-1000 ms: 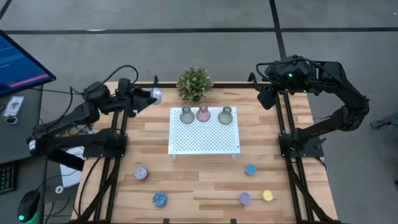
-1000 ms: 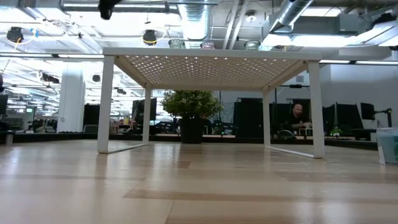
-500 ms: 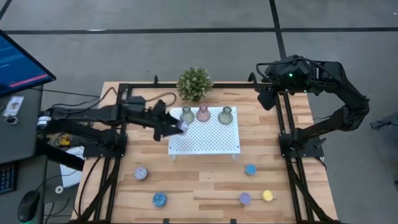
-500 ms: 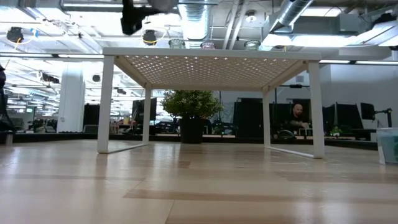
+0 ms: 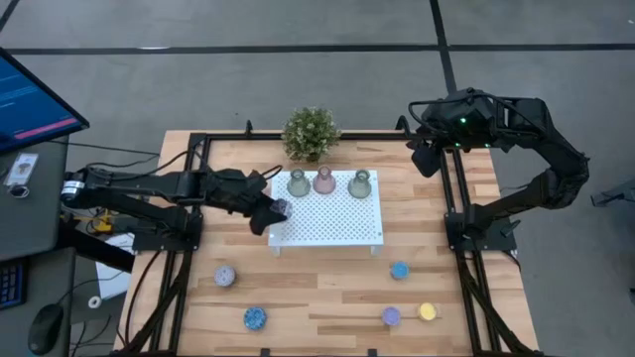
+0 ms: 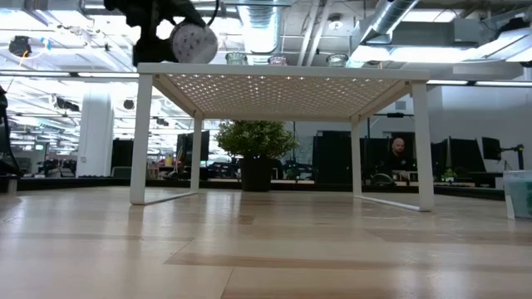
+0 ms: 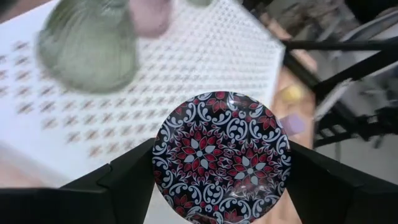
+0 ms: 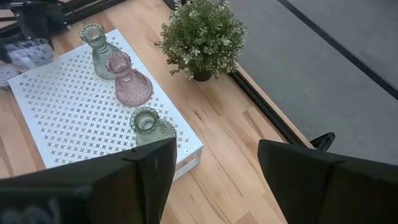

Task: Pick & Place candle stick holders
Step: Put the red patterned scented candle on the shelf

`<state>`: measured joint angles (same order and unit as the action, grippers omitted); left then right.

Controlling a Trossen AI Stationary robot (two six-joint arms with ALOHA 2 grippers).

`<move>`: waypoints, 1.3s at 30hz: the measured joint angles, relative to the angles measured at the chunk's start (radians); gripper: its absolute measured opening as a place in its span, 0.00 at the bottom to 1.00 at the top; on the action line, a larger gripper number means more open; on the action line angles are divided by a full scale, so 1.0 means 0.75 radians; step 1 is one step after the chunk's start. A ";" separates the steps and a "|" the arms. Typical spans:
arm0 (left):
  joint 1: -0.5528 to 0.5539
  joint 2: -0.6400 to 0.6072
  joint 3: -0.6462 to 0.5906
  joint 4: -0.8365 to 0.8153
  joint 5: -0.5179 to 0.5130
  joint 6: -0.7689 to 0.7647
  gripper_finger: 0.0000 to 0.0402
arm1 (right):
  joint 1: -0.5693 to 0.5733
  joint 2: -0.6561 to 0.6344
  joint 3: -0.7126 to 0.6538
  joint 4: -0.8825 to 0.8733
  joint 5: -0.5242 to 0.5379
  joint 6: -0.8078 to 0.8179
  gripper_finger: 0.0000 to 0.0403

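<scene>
My left gripper [image 5: 275, 211] reaches in from the table's left and is shut on a round puck candle stick holder [image 7: 221, 155] with a red, black and white patterned face. It hangs over the left edge of the white perforated tray [image 5: 327, 220]. At the tray's far edge stand three vase-shaped holders: green [image 5: 298, 182], pink [image 5: 323, 179] and green [image 5: 359, 183]. Loose pucks lie on the wood: lilac [image 5: 225, 276], speckled blue [image 5: 255, 318], blue [image 5: 399, 270], lilac [image 5: 391, 316] and yellow [image 5: 427, 311]. My right gripper [image 5: 427, 151] waits open, high over the far right corner. My left gripper pinches the puck by two opposite spots on its round side wall [image 7: 160, 158], one finger on each side. The fingers come from the table's left, slanting down. The puck is lifted clear above the middle of the tray's left edge, tilted on edge with its patterned face toward the wrist.
A bushy potted plant [image 5: 311, 132] stands at the table's far edge, just behind the tray. Black frame rails [image 5: 189, 228] run along both sides of the table. The tray stands on four legs [image 6: 141, 137] above the wood.
My left gripper has swung from the far left part of the table toward the tray and come down, tipping its fingers lower. It carries the puck along and now hangs over the tray's left edge. The right arm has kept still.
</scene>
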<state>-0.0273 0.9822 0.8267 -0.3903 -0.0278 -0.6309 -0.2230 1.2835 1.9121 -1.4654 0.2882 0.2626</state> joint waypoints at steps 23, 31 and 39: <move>0.000 0.126 -0.001 -0.001 -0.142 0.141 0.79 | 0.000 0.000 0.000 0.001 0.000 0.022 0.54; 0.000 0.121 -0.001 0.003 -0.147 0.216 0.83 | 0.000 0.000 0.000 0.001 0.000 0.022 0.54; 0.000 0.121 -0.001 0.009 -0.179 0.218 0.84 | 0.000 0.000 0.000 0.001 -0.001 0.022 0.54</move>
<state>-0.0271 1.0729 0.8261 -0.3834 -0.1618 -0.4673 -0.2230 1.2835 1.9121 -1.4647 0.2878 0.2794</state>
